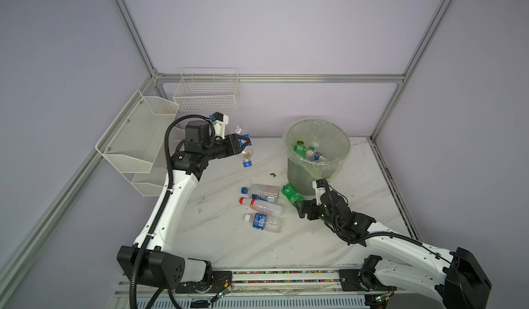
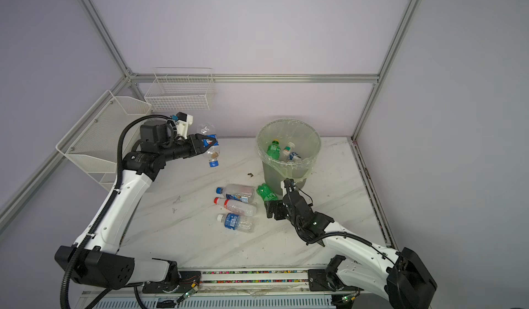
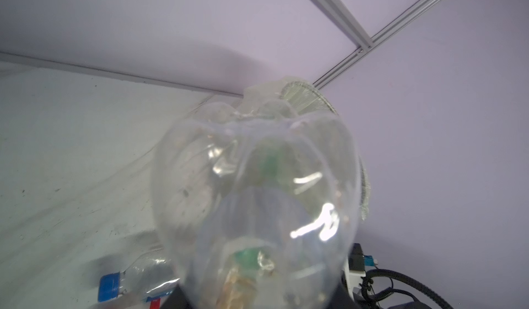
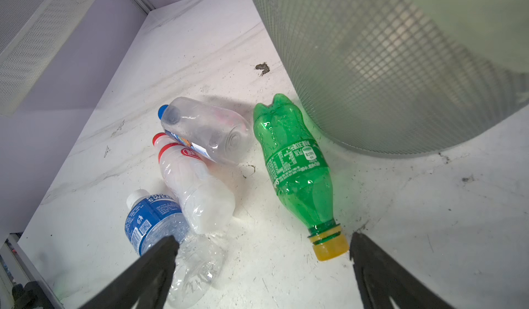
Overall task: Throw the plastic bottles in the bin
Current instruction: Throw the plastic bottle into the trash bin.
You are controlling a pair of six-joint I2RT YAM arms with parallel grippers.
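Now left gripper clamped on clear blue-label bottle, cap down, above table, well apart from bin. Right gripper low over table, fingers wide apart, holding nothing; green bottle lies beside bin foot, yellow cap near one finger. Three clear bottles lie beside it. More bottles inside bin.

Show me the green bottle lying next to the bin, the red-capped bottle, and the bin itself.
green bottle (image 4: pixel 294 161), right wrist view, on its label.
red-capped bottle (image 1: pixel 263 206), in a top view, mid-body.
bin (image 1: pixel 297 179), in a top view, on its bare outer wall.
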